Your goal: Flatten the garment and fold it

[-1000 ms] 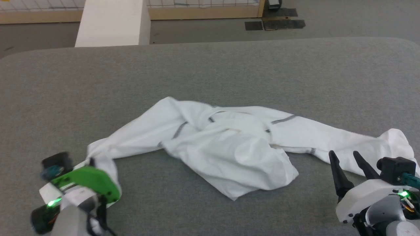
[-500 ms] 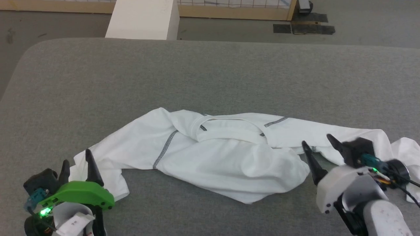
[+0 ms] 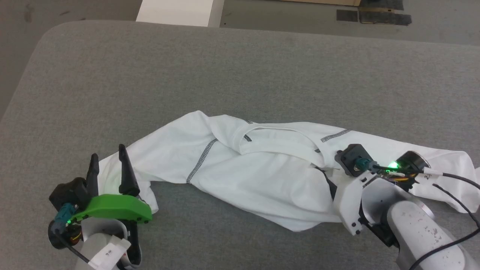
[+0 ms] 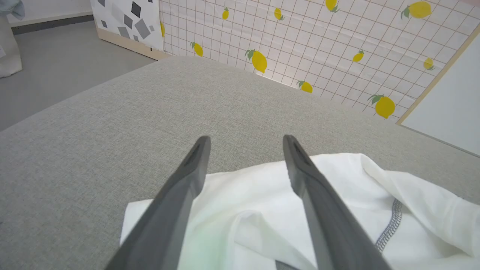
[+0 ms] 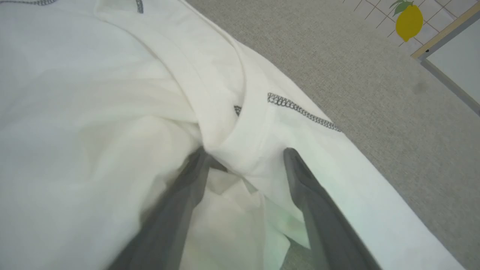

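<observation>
The garment [image 3: 262, 168] stretches left to right before me, my right pincer [image 5: 245, 150] agape in folds beside its collar [image 3: 277, 131], my left pincer [image 3: 107, 151] agape over its left end.

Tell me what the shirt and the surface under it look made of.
Shirt: thin soft knit, likely cotton or a blend; matte white, lies in loose folds, dark grey stitched seams.
Surface: grey woven upholstery-type cloth, matte; fine flecked weave shows, and the rounded corner hints at padding.
</observation>
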Controlling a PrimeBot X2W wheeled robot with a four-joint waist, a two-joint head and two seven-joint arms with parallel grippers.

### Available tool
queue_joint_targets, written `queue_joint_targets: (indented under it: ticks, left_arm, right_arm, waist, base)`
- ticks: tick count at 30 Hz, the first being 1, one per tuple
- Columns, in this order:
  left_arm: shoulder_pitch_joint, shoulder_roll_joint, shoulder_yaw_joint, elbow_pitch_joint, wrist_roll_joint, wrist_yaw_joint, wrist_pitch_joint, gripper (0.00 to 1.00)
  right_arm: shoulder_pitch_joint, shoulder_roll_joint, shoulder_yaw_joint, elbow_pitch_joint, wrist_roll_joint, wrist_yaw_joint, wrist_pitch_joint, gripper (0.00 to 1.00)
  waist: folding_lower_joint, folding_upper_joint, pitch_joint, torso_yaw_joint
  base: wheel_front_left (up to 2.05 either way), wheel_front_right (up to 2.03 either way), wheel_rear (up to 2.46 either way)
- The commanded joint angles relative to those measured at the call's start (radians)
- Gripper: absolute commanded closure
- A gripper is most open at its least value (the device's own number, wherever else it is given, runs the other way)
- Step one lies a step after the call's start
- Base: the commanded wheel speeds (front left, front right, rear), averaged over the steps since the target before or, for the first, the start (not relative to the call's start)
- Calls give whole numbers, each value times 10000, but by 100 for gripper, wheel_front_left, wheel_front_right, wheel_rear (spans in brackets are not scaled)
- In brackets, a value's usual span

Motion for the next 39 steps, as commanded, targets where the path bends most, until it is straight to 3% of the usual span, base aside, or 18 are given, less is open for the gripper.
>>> queue_joint_targets:
  ticks: [1,3,4,5,7,17,25,26,28,33,39]
  left_arm:
    - [-137,-62,-12,-10,53,-76,-69,0]
    - [-156,-104,-1,-48,91,-106,-72,0]
    - [-160,-124,6,-61,110,-128,-73,0]
    - [-155,-139,12,-63,123,-143,-74,0]
    - [-139,-167,25,-31,126,-182,-75,0]
    - [-153,-233,-3,69,164,-305,-77,0]
    - [-897,-253,-629,108,33,-414,-77,0]
    - [-1027,-254,-752,110,-49,-398,-77,0]
    - [-1219,-255,-961,94,-183,-348,-77,0]
    - [-1490,-256,-1298,96,-268,-237,-77,0]
    - [-1603,-247,-1545,379,124,-342,-78,0]
  right_arm:
    - [-227,-41,75,105,71,-15,-62,0]
    - [-400,-80,84,237,94,-15,-131,0]
    - [-476,-89,20,299,99,-15,-167,14]
    - [-526,-89,-59,338,101,-15,-199,55]
    - [-602,-113,-241,399,87,-15,-233,100]
    - [-1760,-462,-1047,365,170,-15,4,100]
    - [-4570,-770,-1450,2494,518,-15,264,100]
    - [-4903,-748,-1519,2869,550,-15,232,87]
    - [-5356,-685,-1643,3524,554,-15,271,0]
    - [-5993,-539,-2144,4457,605,-15,-284,0]
    - [-5474,-176,-3113,4510,732,-15,-1378,0]
  waist:
    - [0,0,82,101]
    - [0,0,102,148]
    - [0,0,105,174]
    - [0,0,103,193]
    - [0,0,85,238]
    - [0,0,169,434]
    - [0,0,1165,1056]
    - [0,0,1310,1145]
    - [0,0,1549,1286]
    - [0,0,1803,1410]
    - [0,0,1394,920]
  base:
    - [0,0,0]
    - [0,0,0]
    - [0,0,0]
    - [0,0,0]
    - [0,0,0]
    - [0,0,0]
    - [0,0,0]
    - [0,0,0]
    - [0,0,0]
    - [0,0,0]
    - [0,0,0]
